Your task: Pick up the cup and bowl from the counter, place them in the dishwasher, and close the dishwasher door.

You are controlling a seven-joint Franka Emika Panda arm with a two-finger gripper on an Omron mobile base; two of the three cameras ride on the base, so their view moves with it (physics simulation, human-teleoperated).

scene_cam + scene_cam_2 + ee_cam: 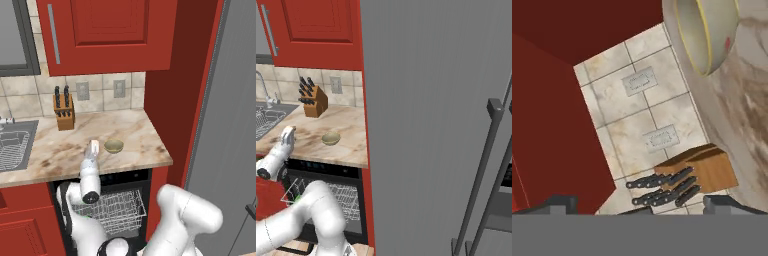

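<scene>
The olive-tan bowl (pixel 114 146) (pixel 331 138) sits upright on the marble counter (pixel 135 130) near its front edge. My gripper (pixel 94 145) (pixel 290 131) hovers just left of the bowl well above rim height, open, with nothing between its fingers. In the hand view the gripper (pixel 641 206) points at the back wall and the bowl (pixel 704 30) lies off to one side. Below the counter the dishwasher (pixel 125 179) stands open with its wire rack (pixel 112 209) (pixel 343 196) pulled out. A patch of bright green, the cup (pixel 296 199), shows in the rack beside my arm. My arm hides part of the dishwasher door.
A wooden knife block (pixel 65 112) (pixel 315 101) (pixel 704 172) stands by the tiled back wall. The steel sink (pixel 15 142) (pixel 266 117) lies to the left. Red upper cabinets (pixel 107 32) hang overhead. A red side panel and a tall grey appliance (pixel 225 125) close off the right.
</scene>
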